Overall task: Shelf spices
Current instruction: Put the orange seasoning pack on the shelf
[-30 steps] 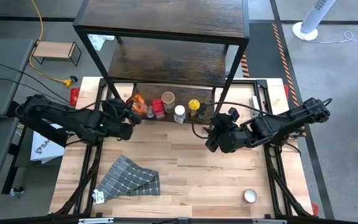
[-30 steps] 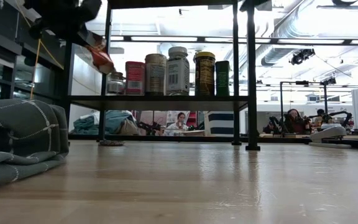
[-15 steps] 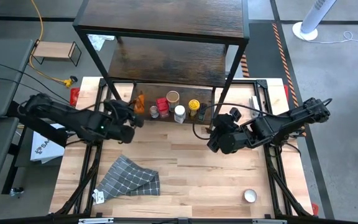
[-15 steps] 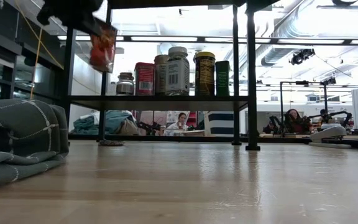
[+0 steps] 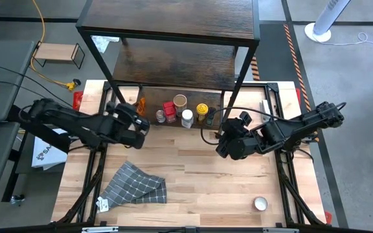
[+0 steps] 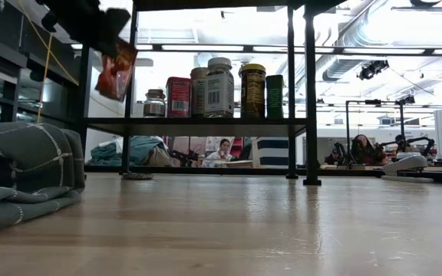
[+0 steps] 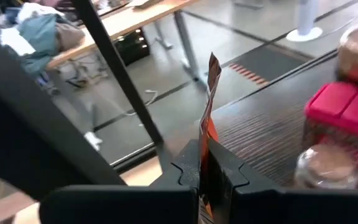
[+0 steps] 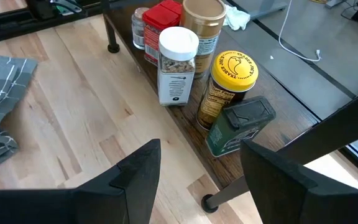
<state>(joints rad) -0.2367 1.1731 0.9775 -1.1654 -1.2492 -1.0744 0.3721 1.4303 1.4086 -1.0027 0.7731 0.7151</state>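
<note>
The shelf [image 5: 173,26] stands at the table's far side. On its lowest board [image 7: 272,124] stand several spices: a red tin [image 8: 163,15], a tan-lidded jar [image 8: 202,18], a white-lidded jar [image 8: 178,62], a yellow-lidded jar [image 8: 232,81], a green tin [image 8: 241,124] and a small glass jar [image 8: 140,25]. My left gripper [image 7: 205,177] is shut on an orange-red spice packet [image 6: 117,69] at the board's left end. My right gripper [image 8: 197,168] hangs open and empty, near the shelf's right post. My left gripper pinches the packet between its two fingers [image 7: 229,177], at the packet's near end [image 7: 205,146]. The fingers reach in from the table's left side, slanting slightly down. The packet stands on edge and sticks out past the fingertips, tilted, clear of the board.
A folded grey checked cloth [image 5: 135,184] lies at the near left of the table. A small round white thing [image 5: 260,204] sits near right. The shelf's black posts [image 6: 309,92] flank the board. A small light-wood stand [image 5: 60,53] is on the floor, far left.
My left gripper has rolled its wrist. The packet, broadside up a second ago, now stands on edge and shows thin from above. My right arm has kept still.
</note>
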